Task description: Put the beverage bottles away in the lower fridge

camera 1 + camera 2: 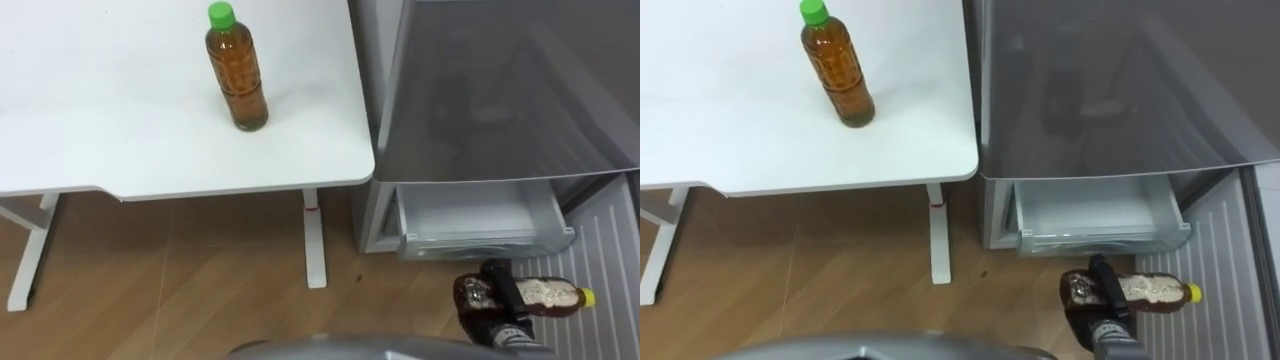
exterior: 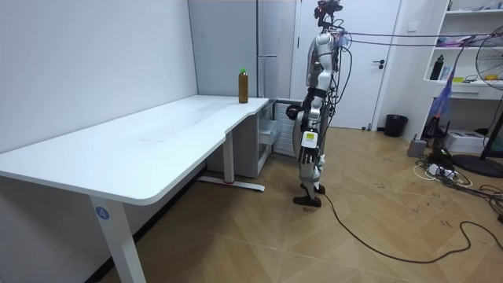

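A brown drink bottle with a yellow cap (image 1: pixel 548 295) lies sideways in my right hand (image 1: pixel 488 303), whose dark fingers are curled round its body. It hangs low, just in front of the pulled-out lower fridge drawer (image 1: pixel 470 218), which looks empty. A second drink, a tea bottle with a green cap (image 1: pixel 236 70), stands upright on the white table (image 1: pixel 120 120) near its right end. In the room view my left hand (image 2: pixel 306 126) hangs at my side, too small to read.
The grey fridge (image 1: pixel 510 90) stands right beside the table's edge, and its lower door (image 1: pixel 612 262) is swung open on the right. In the room view I stand on wooden floor (image 2: pixel 259 228) facing the fridge (image 2: pixel 259 47); the long table (image 2: pixel 141 149) runs toward the camera.
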Robot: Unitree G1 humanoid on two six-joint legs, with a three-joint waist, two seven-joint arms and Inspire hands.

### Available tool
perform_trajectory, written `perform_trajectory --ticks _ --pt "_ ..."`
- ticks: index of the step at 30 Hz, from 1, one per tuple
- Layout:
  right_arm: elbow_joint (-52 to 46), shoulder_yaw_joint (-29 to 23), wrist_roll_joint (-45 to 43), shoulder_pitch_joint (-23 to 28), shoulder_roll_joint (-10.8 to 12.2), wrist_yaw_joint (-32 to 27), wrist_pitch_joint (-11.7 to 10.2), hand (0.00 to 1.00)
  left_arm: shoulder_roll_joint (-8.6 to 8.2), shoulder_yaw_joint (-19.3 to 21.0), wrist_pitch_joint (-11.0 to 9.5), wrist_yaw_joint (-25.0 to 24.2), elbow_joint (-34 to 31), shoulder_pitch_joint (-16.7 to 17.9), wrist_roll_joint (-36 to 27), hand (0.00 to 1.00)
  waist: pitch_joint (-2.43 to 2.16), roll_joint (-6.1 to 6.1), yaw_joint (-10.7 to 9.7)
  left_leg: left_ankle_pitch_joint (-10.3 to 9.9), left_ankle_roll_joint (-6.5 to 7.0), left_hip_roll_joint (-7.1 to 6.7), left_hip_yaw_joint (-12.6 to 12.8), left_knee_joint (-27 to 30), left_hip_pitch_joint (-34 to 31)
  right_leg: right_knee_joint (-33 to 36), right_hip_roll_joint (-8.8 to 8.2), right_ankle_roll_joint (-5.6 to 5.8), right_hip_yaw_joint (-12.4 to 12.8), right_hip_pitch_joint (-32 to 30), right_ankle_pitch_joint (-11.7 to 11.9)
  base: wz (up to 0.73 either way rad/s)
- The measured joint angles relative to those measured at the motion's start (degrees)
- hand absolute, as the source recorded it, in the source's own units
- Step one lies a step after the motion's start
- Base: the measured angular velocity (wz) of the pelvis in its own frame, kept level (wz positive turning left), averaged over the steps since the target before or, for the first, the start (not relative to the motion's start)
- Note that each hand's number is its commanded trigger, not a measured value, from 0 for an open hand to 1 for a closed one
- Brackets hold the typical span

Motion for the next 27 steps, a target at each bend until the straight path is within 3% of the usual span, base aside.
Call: perform_trajectory --ticks 14,18,23,27 --pt "-1.1 0.0 -0.3 -3.5 -0.9 0.0 0.2 1.00 0.63 0.2 0.3 -2.2 -1.6 1.0 1.2 0.00 0.16 0.14 0.1 0.0 0.00 -0.10 -0.2 0.2 -0.4 0.0 -0.11 0.01 -0.3 -0.2 -0.1 0.00" --pt "-1.7 0.0 -0.1 -6.9 -2.5 -1.1 0.2 1.00 1.10 -0.4 0.3 -2.2 -3.4 0.3 4.7 0.00 0.11 0.22 -0.3 0.1 0.08 -0.20 -1.0 1.9 -4.3 0.4 -0.22 -0.05 -1.7 -2.6 0.0 0.15" --pt "-1.2 0.0 1.2 -15.7 -4.2 -2.3 0.1 1.00 2.32 -2.0 0.6 -2.3 -3.5 -2.6 4.9 0.00 0.44 0.39 -0.2 0.8 0.08 -0.12 -1.9 2.6 -8.4 2.0 -0.38 -0.42 -2.9 -6.5 0.2 0.14" --pt "1.0 0.0 0.5 -18.5 -5.1 -1.9 0.2 1.00 2.86 -2.7 0.6 -2.0 -2.8 -5.2 5.0 0.00 0.67 0.04 -0.2 1.3 -0.06 0.08 -2.7 4.3 -13.1 3.0 -0.39 -0.95 -4.1 -10.7 0.6 0.08"
